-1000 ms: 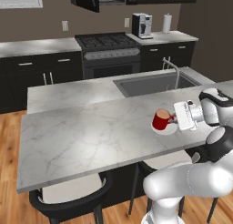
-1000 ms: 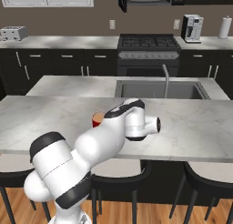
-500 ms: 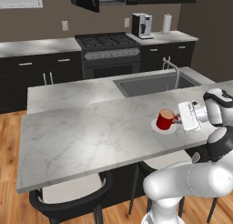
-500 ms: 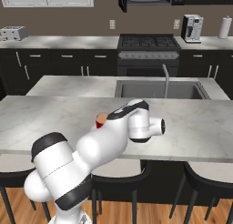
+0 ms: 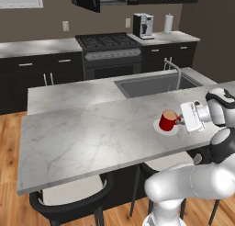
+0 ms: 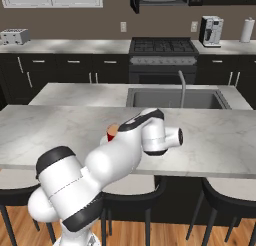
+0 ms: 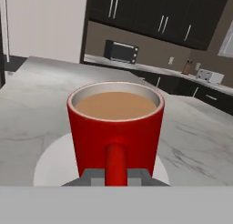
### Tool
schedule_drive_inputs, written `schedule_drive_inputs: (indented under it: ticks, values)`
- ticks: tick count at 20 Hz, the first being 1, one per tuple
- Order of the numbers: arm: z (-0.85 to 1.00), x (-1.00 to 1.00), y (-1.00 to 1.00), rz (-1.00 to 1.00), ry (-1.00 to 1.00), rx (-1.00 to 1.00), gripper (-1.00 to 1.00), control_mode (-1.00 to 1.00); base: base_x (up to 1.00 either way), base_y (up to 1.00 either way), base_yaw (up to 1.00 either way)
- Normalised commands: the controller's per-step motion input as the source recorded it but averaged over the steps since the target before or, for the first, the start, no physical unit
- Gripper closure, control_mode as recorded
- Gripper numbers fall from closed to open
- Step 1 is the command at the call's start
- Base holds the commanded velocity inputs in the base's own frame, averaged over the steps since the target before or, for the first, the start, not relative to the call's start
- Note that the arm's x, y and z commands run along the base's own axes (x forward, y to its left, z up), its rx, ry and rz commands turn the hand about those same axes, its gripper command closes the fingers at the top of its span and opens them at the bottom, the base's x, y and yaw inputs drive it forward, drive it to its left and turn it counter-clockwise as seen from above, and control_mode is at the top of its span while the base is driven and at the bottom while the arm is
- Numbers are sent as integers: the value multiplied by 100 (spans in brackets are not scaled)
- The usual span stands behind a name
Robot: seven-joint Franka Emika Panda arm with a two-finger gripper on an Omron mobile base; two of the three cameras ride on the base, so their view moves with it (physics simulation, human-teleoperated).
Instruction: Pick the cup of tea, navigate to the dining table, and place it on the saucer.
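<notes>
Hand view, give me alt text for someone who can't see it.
A red cup of tea, full of tan liquid, stands upright over a white saucer on the marble dining table, its handle facing the camera and gripped by the shut pincer. Dark kitchen cabinets and a microwave sit beyond.

Arm (image 5: 215,112) low and level, wrist horizontal, jaws clamped together.

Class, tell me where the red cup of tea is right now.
In the left base view the cup of tea stands on the saucer at the right end of the dining table, its handle in the gripper.
</notes>
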Motion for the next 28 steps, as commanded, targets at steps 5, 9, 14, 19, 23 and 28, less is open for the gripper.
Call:
schedule_drive_inputs:
  ticks: [5,9,14,19,23,28]
  values:
    - [0,0,0,0,0,-5,100,-100,0,0,0]
    - [-1,0,0,0,0,-5,-100,-100,0,0,0]
    - [0,0,0,0,0,-1,-100,-100,0,0,0]
    - [5,0,0,0,0,0,-100,-100,0,0,0]
    - [26,-6,0,0,0,0,-100,-100,0,0,0]
    - [72,-30,-21,0,0,0,-100,-100,0,0,0]
